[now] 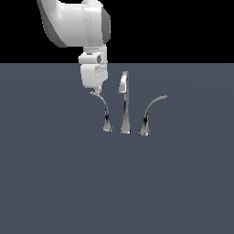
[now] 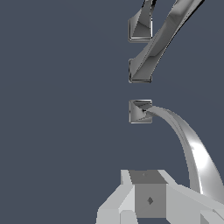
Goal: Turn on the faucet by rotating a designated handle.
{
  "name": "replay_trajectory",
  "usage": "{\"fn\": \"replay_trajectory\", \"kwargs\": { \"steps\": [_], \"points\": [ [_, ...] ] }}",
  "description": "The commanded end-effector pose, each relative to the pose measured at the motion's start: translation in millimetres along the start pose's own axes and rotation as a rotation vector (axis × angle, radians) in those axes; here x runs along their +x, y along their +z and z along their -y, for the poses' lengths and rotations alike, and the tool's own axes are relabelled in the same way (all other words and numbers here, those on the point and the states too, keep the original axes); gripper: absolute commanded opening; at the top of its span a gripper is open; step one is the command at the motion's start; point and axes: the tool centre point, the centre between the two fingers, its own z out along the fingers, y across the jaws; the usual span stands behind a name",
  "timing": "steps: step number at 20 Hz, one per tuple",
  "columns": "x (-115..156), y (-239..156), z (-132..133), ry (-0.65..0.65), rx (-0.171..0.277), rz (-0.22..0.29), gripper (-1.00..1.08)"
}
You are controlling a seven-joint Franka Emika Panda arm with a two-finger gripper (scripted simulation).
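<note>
The chrome faucet stands on the grey floor: a tall straight spout (image 1: pixel 124 103) in the middle with a curved lever on either side. The handle (image 1: pixel 106 113) is the slim lever on the exterior view's left, its thin tip arching leftward. My gripper (image 1: pixel 96 90) hangs straight down with its fingertips at that tip, touching or almost touching it. The fingers look closed together and hold nothing. In the wrist view the handle (image 2: pixel 192 151) curves from its square base past the side of my gripper (image 2: pixel 148 199). The spout (image 2: pixel 164 37) shows beyond it.
The other lever (image 1: pixel 153 107) arches toward the exterior view's right, beyond the spout; its base shows in the wrist view (image 2: pixel 141 24). The flat grey floor (image 1: pixel 55 183) stretches around the faucet. My white arm comes down from above on the exterior view's left.
</note>
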Motion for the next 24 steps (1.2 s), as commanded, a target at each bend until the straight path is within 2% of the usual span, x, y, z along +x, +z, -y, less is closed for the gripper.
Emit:
{"fn": "replay_trajectory", "kwargs": {
  "steps": [1,13,14,24],
  "points": [
    [-3.1,0.0,-6.5,-0.001,0.000,0.000,-1.00],
    [-15.2,-0.2,-36.6,0.000,0.001,0.000,-1.00],
    [-7.1,-0.2,-28.0,0.010,0.012,-0.006,-1.00],
    [-2.1,0.0,-54.3,0.005,0.007,-0.003,-1.00]
  ]
}}
